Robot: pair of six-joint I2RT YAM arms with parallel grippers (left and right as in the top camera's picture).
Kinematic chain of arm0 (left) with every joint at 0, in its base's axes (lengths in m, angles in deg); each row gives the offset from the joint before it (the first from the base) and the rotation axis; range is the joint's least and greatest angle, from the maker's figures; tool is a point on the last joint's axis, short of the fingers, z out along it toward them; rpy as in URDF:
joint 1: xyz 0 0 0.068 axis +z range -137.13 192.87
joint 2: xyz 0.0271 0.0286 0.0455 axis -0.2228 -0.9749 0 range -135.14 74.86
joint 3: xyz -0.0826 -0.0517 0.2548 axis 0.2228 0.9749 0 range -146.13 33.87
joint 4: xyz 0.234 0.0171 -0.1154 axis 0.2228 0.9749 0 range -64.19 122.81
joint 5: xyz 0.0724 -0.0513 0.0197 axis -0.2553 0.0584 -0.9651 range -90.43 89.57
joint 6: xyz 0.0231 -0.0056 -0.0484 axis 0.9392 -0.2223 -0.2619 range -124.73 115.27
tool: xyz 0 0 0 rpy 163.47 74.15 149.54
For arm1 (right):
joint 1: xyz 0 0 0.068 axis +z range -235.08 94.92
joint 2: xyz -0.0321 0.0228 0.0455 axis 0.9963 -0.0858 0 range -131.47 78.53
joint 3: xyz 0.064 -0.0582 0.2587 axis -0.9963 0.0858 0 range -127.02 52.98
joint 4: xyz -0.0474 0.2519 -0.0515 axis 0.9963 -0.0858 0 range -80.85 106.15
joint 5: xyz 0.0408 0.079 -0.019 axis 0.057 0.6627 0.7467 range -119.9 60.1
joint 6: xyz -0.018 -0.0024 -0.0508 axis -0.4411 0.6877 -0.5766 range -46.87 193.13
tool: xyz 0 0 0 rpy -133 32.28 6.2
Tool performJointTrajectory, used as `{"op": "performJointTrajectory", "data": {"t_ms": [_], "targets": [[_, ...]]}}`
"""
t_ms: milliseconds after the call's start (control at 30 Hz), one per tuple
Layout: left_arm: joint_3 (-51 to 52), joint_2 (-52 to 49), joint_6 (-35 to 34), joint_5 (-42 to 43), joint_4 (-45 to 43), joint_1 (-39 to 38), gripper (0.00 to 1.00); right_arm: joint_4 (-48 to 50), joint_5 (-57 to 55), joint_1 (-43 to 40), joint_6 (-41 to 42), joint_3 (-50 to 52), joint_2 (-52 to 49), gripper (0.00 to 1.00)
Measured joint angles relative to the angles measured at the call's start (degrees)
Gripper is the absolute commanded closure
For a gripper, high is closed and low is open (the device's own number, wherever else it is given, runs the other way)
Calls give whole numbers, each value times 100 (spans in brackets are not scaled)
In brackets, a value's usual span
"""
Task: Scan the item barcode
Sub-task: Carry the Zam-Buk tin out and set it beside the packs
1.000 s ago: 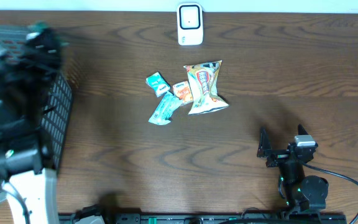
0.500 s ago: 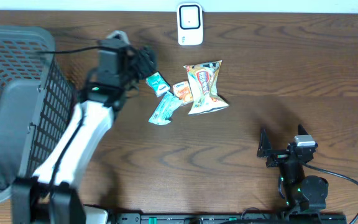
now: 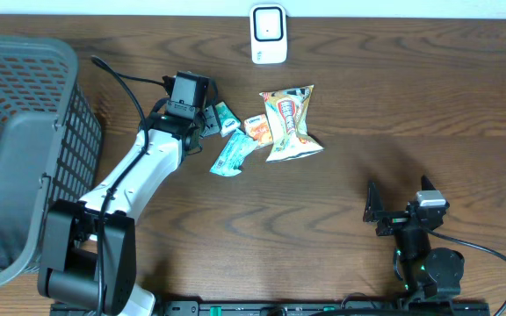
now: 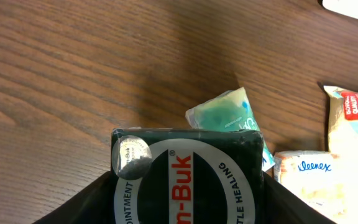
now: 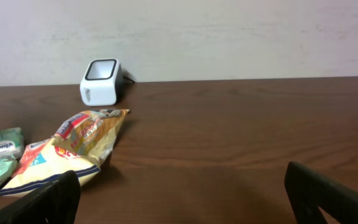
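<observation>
- Gripping a dark green ointment box (image 4: 188, 177), the left gripper (image 3: 202, 118) has its fingers (image 4: 79, 202) clamped on the box's two sides; the round silver label faces the wrist camera.
- Box hangs left of the loose pile on the table (image 3: 367, 96). It hangs above the wood.
- Scanner (image 3: 269, 33): white, upright at the far edge of the table, screen facing the arms. It is apart from the box, farther back and to the right.
- Basket (image 3: 82, 145): grey, mesh walls, at the far left edge of the table. Only its plain grey floor shows inside. Left arm runs along its right side without touching it.
- All packets lie on the table, outside the basket.
- Small teal packet (image 3: 225, 117): just beyond the box, at the gripper tip.
- Teal pack (image 3: 233, 154): nearer the arms, lying slantwise.
- Tissue pack (image 3: 257, 128): orange and white, between the teal items and the chip bag (image 3: 290, 123), touching the bag's left edge.
- Right gripper (image 3: 400, 195): jaws spread wide, nothing between them, parked low at the near right, well apart from the pile.
</observation>
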State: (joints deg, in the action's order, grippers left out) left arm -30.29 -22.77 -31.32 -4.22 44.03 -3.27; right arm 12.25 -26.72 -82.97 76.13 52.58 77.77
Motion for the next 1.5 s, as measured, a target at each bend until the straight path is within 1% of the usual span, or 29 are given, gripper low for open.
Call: {"op": "performJointTrajectory", "data": {"t_ms": [67, 133, 167, 200, 267, 400, 500, 567, 600, 733, 867, 1000, 1133, 1500], "targets": [[0, 0, 22, 33, -4, 0, 28, 0, 0, 0, 0, 0, 0, 1], [0, 0, 46, 66, -9, 0, 20, 0, 0, 0, 0, 0, 0, 1], [0, 0, 68, 74, -2, 0, 13, 0, 0, 0, 0, 0, 0, 1], [0, 0, 103, 83, 4, 0, 8, 0, 0, 0, 0, 0, 0, 1], [0, 2, 109, 90, 44, 0, 5, 2, 0, 0, 0, 0, 0, 1], [0, 114, 111, 105, 170, 0, 5, 0, 0, 0, 0, 0, 0, 1], [0, 400, 111, 107, 275, 0, 5, 2, 0, 0, 0, 0, 0, 1], [0, 721, 114, 107, 363, 0, 0, 2, 0, 0, 0, 0, 0, 1], [0, 942, 125, 109, 461, 0, 2, 2, 0, 0, 0, 0, 0, 1], [-11, 1729, 114, 107, 1080, 0, 2, 2, 0, 0, 0, 0, 0, 1], [-13, 2199, 111, 116, 1812, 0, 2, 4, 0, 0, 0, 0, 0, 1], [-15, 2317, 111, 240, 2544, 0, 2, 2, 0, 0, 0, 0, 0, 1], [-15, 2315, 111, 289, 2988, 0, 2, 0, 0, 0, 0, 0, 0, 1], [-13, 2315, 111, 348, 3042, 0, 2, 0, 0, 0, 0, 0, 0, 1]]}}
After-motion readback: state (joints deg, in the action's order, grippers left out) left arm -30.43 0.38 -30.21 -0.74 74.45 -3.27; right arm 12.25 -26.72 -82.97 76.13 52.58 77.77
